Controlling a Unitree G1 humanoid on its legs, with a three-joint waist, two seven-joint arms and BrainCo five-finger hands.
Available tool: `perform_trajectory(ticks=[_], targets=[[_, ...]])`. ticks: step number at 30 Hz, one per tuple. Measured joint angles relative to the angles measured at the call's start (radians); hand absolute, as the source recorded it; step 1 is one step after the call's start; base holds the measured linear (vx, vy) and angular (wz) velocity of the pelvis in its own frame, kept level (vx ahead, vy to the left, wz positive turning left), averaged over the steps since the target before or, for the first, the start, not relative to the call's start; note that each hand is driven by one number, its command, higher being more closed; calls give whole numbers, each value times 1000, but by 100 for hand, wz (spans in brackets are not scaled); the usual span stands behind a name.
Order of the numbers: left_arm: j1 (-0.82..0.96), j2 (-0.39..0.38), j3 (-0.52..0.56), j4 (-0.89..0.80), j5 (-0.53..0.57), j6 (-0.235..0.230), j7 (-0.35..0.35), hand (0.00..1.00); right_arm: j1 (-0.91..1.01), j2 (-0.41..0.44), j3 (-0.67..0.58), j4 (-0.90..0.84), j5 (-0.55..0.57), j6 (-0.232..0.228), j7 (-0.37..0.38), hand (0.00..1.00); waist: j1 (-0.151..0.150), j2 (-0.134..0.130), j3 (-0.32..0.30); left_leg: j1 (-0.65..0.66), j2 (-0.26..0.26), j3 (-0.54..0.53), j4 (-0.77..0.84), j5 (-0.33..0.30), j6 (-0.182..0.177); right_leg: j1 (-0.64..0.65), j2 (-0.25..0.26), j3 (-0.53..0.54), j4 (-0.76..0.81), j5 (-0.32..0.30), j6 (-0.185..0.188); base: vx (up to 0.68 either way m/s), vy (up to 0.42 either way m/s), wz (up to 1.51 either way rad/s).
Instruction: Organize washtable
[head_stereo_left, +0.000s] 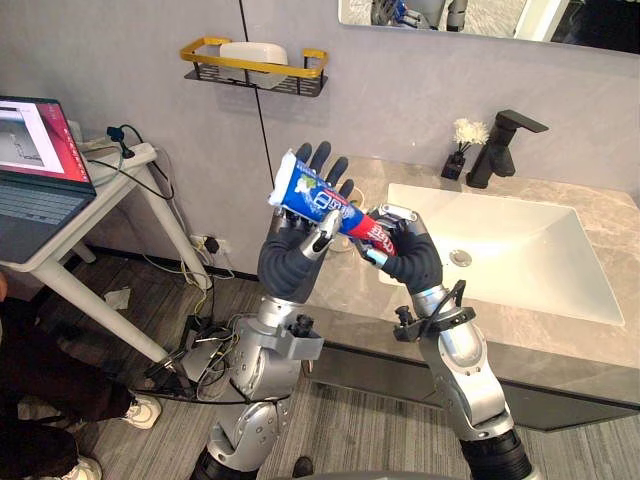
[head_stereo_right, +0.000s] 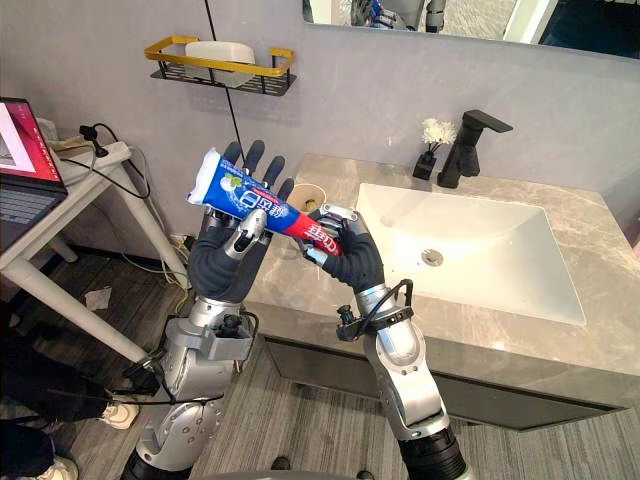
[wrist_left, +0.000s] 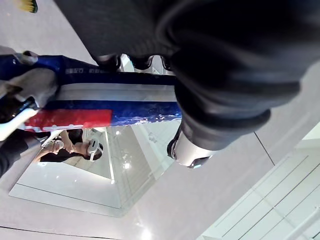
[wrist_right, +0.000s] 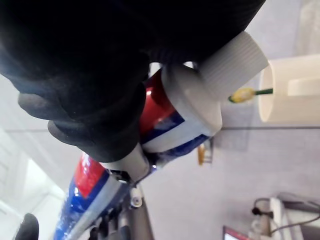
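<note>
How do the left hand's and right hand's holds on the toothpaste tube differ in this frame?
The left hand backs the wide blue end of the toothpaste tube with nearly straight fingers, its thumb pressing the tube against them; the right hand curls round the narrow red end. The left hand sits higher, the right hand lower, as the tube slants down. Both grip the same tube, raised above the counter.

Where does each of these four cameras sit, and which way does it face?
Left eye view: on the head, looking down at the sink; both arms show, left hand and right hand sharing a toothpaste tube.
Right eye view: beside it, same scene, same arms.
Left wrist view: on the left wrist, looking along that hand's dark cover at the tube.
Right wrist view: on the right wrist, looking past that hand at the tube's cap and a cup.
Shared: the tube appears in all four.
</note>
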Motion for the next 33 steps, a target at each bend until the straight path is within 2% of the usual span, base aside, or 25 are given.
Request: perform_trajectory(ticks=[10,11,12,15,16,17,24,25,29,33], targets=[[-1,20,0,44,-11,-3,18,0,-12,3,19,76,2,-2,-18,100,-1,-11,-11,0,0,13,0,0,0,-1,0,9,-7,8,1,-7,0,-2],[-1,21,-1,49,-20,-8,36,0,-35,3,34,108,26,-3,-22,100,0,-14,-15,2,0,23,0,0,0,-2,0,18,-8,11,1,-83,0,-10],[-1,25,-1,61,-29,-18,38,100,-36,3,50,124,44,-3,-22,100,0,-14,-18,2,0,24,0,0,0,-3,-1,19,-8,12,2,-90,0,-9],[-1,41,-1,67,-39,-21,40,100,-37,1,57,134,46,-2,-23,100,-1,-16,-19,2,0,26,0,0,0,-4,-1,21,-8,12,2,-58,0,-14],[-1,41,3,67,-59,-48,68,100,-36,-6,123,146,129,-1,-19,100,-2,-18,-21,2,1,54,0,-1,0,-18,1,56,-18,28,2,-96,10,-39],[-1,41,5,67,-59,-50,75,100,-35,-10,134,146,132,-1,-19,100,-4,-18,-21,1,0,57,0,-1,0,-17,1,59,-25,33,2,-121,14,-41],[-1,40,26,68,-55,-39,81,100,-32,-5,141,169,141,0,4,100,0,-20,-22,16,2,82,-1,-1,0,-17,2,77,-25,34,2,-49,4,-8],[-1,39,29,68,-53,-39,83,100,-30,-4,143,171,141,0,6,0,-3,-20,-22,16,2,82,-1,-1,1,-17,2,77,-25,34,2,-31,1,-2],[-1,36,46,68,-6,-28,84,100,-21,1,148,193,143,8,37,0,-22,-26,-27,17,2,84,-1,-1,0,-17,2,77,-25,34,2,-8,0,0],[-75,16,112,62,65,-21,79,100,63,4,148,266,168,61,91,0,-22,-29,-38,18,2,84,-1,-1,0,-16,2,77,-26,35,1,0,0,0]])
